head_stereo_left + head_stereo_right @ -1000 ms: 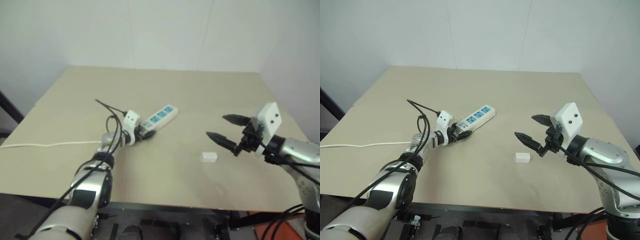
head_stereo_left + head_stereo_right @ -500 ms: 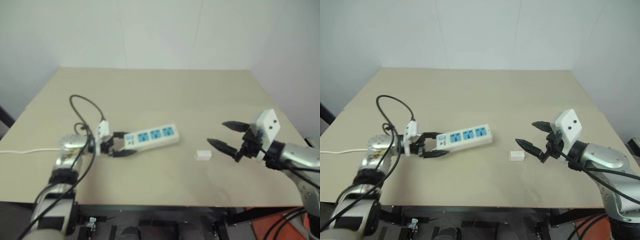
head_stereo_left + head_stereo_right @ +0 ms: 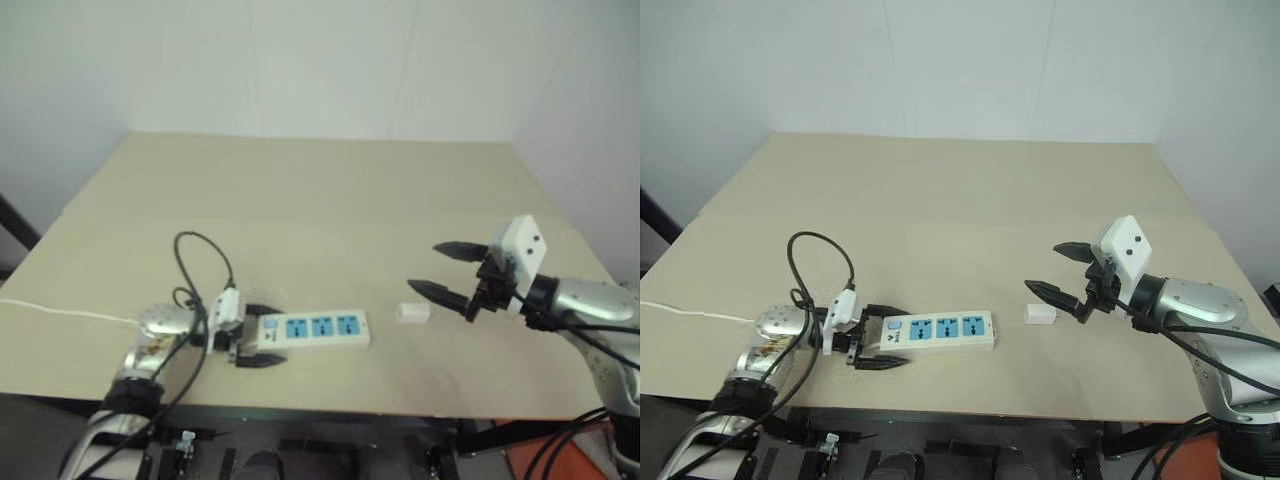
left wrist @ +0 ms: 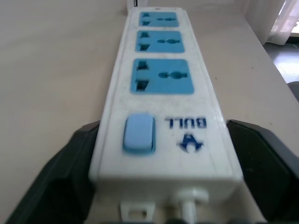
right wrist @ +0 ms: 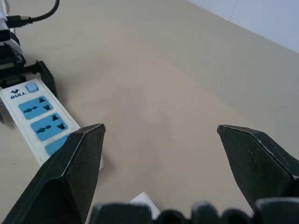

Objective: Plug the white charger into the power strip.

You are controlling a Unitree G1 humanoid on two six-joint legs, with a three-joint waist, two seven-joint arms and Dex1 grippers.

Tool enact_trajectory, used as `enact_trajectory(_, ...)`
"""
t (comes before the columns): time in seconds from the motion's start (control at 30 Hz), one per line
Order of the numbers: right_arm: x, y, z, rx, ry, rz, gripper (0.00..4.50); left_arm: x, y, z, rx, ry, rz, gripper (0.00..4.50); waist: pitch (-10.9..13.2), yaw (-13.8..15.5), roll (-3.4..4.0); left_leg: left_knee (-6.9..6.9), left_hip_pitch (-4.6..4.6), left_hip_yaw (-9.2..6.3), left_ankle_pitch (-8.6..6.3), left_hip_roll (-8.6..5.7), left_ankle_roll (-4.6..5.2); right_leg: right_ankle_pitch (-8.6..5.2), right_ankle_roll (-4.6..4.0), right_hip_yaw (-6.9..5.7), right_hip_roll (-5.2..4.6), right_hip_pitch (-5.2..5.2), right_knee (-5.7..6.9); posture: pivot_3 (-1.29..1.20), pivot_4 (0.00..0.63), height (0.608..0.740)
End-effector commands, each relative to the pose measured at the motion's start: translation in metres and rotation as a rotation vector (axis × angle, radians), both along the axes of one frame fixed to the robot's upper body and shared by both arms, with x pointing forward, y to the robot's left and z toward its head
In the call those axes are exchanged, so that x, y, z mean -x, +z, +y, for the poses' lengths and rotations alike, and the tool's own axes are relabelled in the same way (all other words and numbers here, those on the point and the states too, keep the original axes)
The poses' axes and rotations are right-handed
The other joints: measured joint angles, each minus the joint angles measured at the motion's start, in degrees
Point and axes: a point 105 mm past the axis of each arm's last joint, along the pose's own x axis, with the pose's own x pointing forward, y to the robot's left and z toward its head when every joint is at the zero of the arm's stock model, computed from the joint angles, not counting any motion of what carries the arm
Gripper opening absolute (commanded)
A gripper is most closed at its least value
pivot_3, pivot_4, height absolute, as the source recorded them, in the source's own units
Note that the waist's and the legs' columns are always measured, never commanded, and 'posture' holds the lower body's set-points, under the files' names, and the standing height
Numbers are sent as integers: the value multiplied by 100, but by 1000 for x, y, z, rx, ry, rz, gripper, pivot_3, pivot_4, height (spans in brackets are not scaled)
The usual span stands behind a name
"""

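Two arms share our tan worktop [image 3: 970,190]. Left fingers [image 3: 883,363] stand released astride the power strip's [image 3: 936,331] switch end, hiding its cord; right fingers [image 3: 1043,291], spread and empty, hover just beside the white charger [image 3: 1040,314], lying unplugged, right of the strip.

Beige tabletop [image 3: 970,190], set against a white wall. Lying flat near the front edge: the power strip [image 3: 937,331], long and white, three blue socket faces up, switch end toward the left. To its right, apart from it: the white charger [image 3: 1040,314], resting on the surface. From the left edge, a thin white cord [image 3: 690,313] trailing across.
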Motion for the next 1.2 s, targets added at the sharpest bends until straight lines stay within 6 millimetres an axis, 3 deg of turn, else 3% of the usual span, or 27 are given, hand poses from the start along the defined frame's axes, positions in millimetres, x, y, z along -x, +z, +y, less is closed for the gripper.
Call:
enact_trajectory(0.03, 4, 14, 2, 7, 15, -63, 4500, 1, -5, -7, -8, -30, -22, 4466, -5, 1, 9, 0, 5, 0, 0, 0, 0, 0, 0, 0, 0, 4, 2, 0, 150, 740)
enact_trajectory(0.23, 7, 12, 2, 3, 12, -52, 4500, -4, 10, -4, 57, -30, -58, 4466, -6, 6, 10, -4, 55, 1, -2, 0, 3, -3, 4, -2, -1, 67, -16, 0, 150, 740)
enact_trajectory(0.5, 5, 13, 5, 1, 23, -51, 4500, 0, 1, -13, 101, -57, -19, 4466, -6, -2, 10, -5, 56, -1, -2, 0, 3, -3, 4, -3, 0, 67, -15, 0, 150, 740)
enact_trajectory(0.67, 3, 14, 4, 10, 26, -50, 4500, 7, -4, -14, 105, -78, 5, 3315, -6, 4, 10, -6, 57, -1, -2, 0, 3, -3, 4, -3, -1, 68, -16, 0, 150, 740)
enact_trajectory(0.8, -3, 11, 5, 43, 50, -35, 4500, 7, -2, -13, 94, -84, -7, 3297, -6, -7, 10, -10, 68, 0, -2, 0, 3, -3, 3, -2, 0, 75, -16, 0, 150, 740)
enact_trajectory(1.03, -16, 4, 11, 174, 140, 32, 4500, -2, 7, -30, 93, -114, -50, 3297, -5, 4, 10, -12, 71, 1, -2, -1, 3, -5, 4, -1, -1, 77, -17, 0, 150, 740)
enact_trajectory(1.2, -26, -13, 7, 394, 190, 101, 4500, -4, 2, -49, 77, -154, -59, 3297, -5, 36, 10, -12, 63, 1, -2, -2, 3, -5, 5, -3, -2, 72, -22, 0, 150, 740)
